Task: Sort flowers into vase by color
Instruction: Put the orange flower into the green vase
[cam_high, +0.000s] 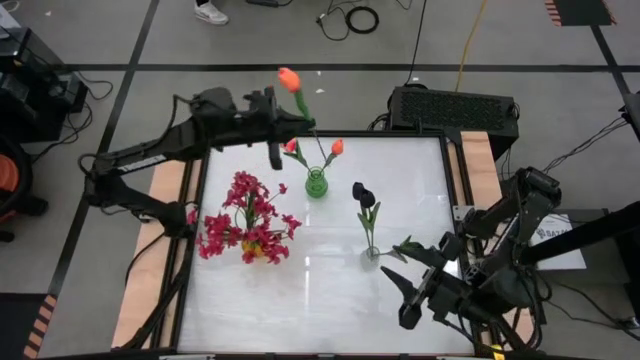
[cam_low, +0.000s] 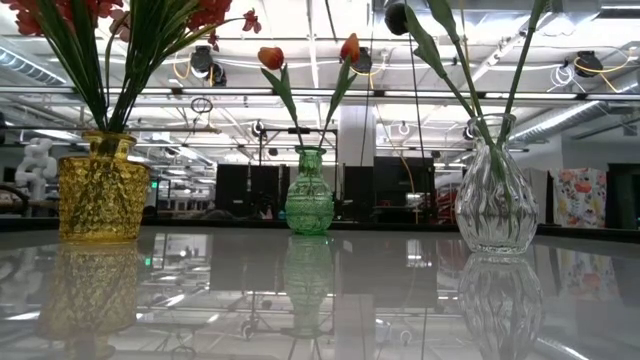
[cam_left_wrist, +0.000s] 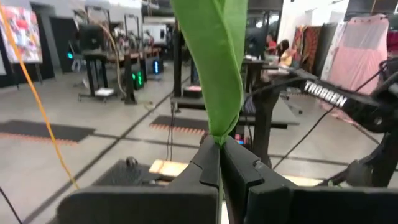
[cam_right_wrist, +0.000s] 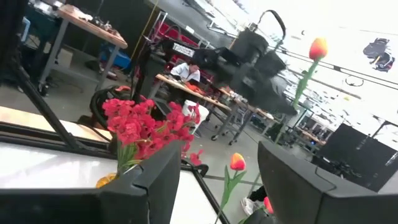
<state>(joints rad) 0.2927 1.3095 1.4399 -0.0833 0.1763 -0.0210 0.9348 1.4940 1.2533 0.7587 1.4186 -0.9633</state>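
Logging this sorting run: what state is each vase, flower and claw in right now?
Left claw: shut on orange tulip, raised.
Right claw: open, empty.
Green glass vase: upright, two orange tulips.
Clear glass vase: upright, black tulip.
Yellow glass vase: upright, crimson sprays.

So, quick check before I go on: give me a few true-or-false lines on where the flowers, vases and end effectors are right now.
1. The left end effector is shut on a tulip. True.
2. The green vase is empty. False: two tulips already stand in it.
3. The pink sprays stand in the yellow vase. True.
4. The right end effector holds the black flower. False: it is open and empty, apart from the clear vase where that flower stands.
5. The held tulip is already in the green vase. False: it is held up at the table's far edge.
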